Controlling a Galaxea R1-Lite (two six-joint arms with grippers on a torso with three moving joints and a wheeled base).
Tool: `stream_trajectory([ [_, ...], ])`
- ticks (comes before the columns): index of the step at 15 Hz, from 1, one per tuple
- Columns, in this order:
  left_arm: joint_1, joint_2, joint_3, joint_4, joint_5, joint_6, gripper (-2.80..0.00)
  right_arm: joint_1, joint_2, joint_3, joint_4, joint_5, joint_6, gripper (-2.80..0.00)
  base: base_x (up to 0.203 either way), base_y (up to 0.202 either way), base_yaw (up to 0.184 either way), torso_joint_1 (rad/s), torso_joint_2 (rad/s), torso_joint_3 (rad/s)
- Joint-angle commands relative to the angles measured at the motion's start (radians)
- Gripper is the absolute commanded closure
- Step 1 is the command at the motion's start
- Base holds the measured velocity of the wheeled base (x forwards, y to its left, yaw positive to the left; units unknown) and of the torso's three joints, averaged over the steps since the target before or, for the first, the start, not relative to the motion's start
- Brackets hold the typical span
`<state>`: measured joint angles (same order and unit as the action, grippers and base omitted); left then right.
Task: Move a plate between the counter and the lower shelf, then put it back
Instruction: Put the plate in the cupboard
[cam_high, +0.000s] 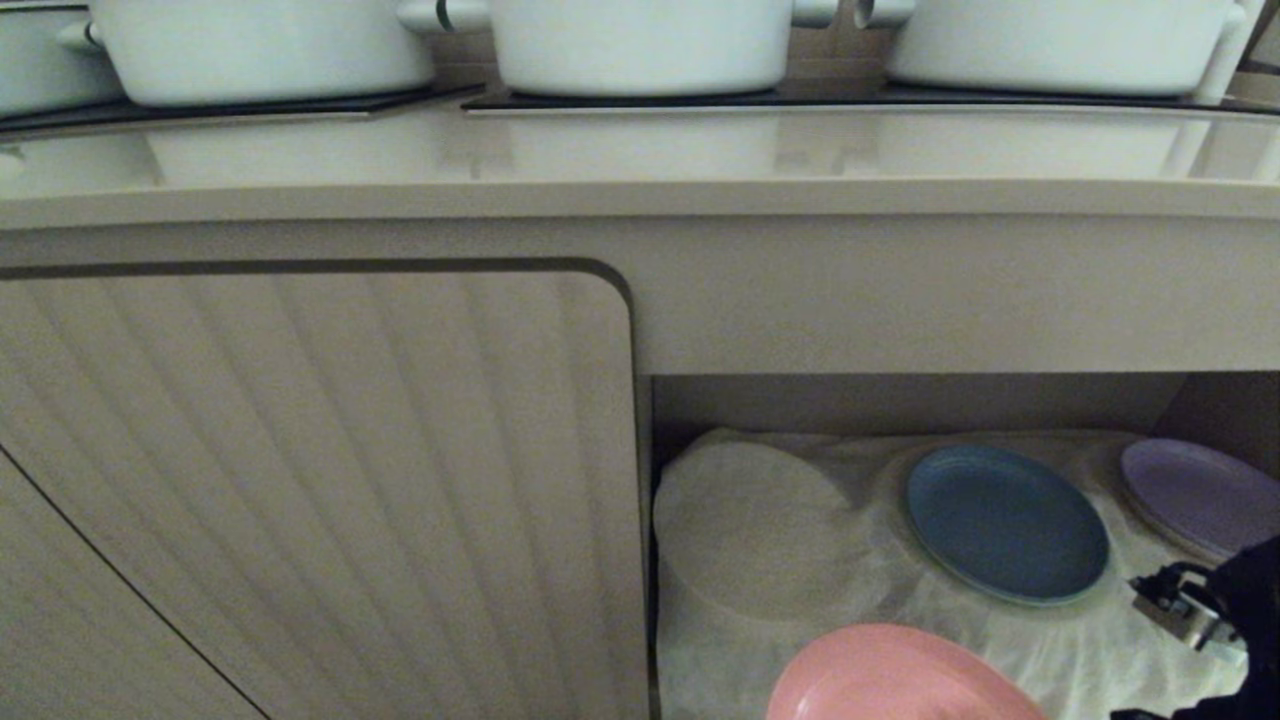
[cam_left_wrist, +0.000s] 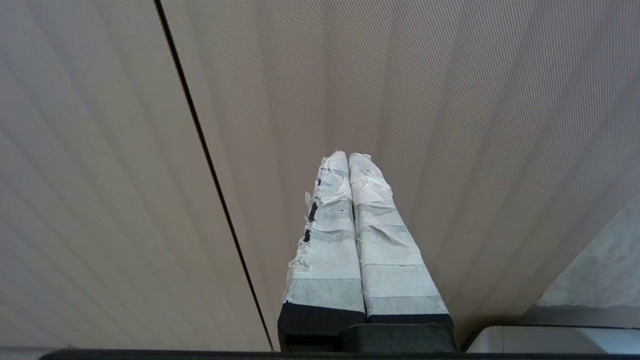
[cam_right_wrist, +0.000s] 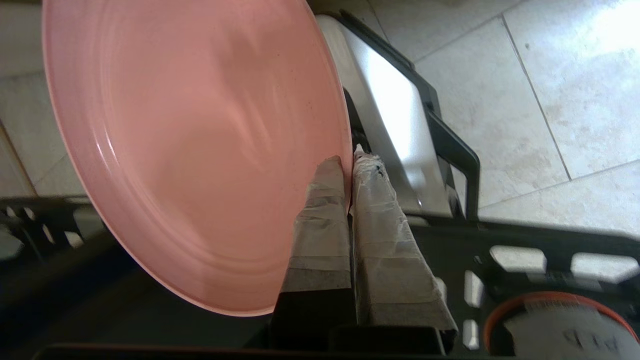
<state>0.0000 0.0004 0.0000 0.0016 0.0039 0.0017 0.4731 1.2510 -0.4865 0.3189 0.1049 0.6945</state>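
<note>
The head view faces the counter (cam_high: 640, 190) front closely; both views show the pink plate (cam_high: 900, 680) (right wrist apparently looks floorward).

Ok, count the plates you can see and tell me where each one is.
3. The blue plate and purple plate lie on the lower shelf; the pink plate is clamped in the right pincer. Others may be hidden.

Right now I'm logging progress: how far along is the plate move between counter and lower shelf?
Midway, as far as one can judge. The right pincer is shut on the rim of the pink plate, held in the air before the lower shelf, where a blue plate and a purple plate lie. Nothing pink rests on the counter. Setting it down remains. The left pincer is shut and empty.
</note>
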Motion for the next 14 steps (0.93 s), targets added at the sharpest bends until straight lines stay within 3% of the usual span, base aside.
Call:
stream_trajectory([
  [1,0.000,0.000,0.000,0.000,0.001,0.000,0.00,-0.015,0.088,-0.034,-0.009,0.001,0.004,0.00,0.000,0.000,0.000,0.000,0.00,0.000],
  [6,0.000,0.000,0.000,0.000,0.001,0.000,0.00,-0.069,0.237,-0.070,-0.157,-0.001,0.002,0.00,0.000,0.000,0.000,0.000,0.00,0.000],
  [14,0.000,0.000,0.000,0.000,0.001,0.000,0.00,-0.129,0.449,-0.237,-0.234,-0.016,0.003,0.00,0.000,0.000,0.000,0.000,0.00,0.000],
])
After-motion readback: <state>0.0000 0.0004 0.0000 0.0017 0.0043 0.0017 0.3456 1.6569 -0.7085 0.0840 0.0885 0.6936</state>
